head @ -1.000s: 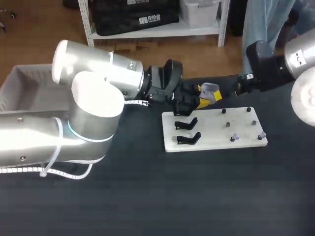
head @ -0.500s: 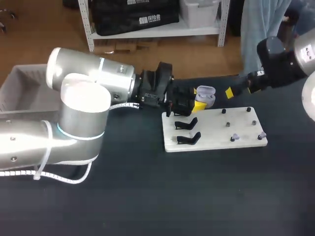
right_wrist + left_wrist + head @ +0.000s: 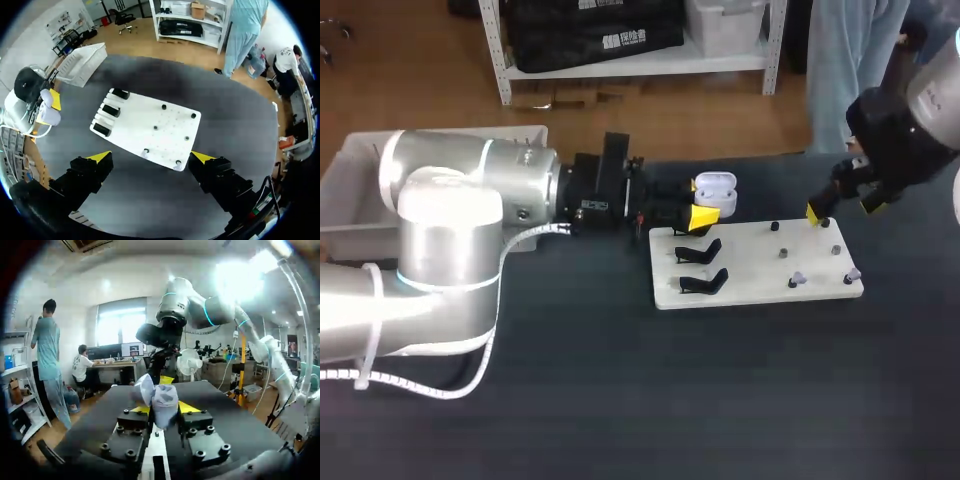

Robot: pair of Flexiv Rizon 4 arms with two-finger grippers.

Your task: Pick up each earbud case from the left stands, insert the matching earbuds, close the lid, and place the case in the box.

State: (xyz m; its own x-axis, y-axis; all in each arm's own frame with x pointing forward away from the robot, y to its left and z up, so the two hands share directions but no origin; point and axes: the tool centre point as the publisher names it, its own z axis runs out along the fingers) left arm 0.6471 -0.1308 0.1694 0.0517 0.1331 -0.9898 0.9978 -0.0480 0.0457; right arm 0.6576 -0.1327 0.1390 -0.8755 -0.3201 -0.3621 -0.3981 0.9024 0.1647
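The left gripper [image 3: 705,210] held the open case [image 3: 716,184] at the board's [image 3: 750,288] far edge, so the right gripper [image 3: 842,207], spread wide, needed to drop squarely over an earbud [image 3: 798,277].

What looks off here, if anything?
Nothing stands out. Left claw grips the pale lavender plastic earbud case, lid open, by the far corner of the flat white board; right claw is open, empty.

Lighting: bright, even, from overhead. Glare: ceiling lamp [image 3: 240,277] blown out; window [image 3: 120,322] bright; sheen on left arm [image 3: 450,190]. Shadows: weak, soft. Table [image 3: 620,400]: dark, matte.
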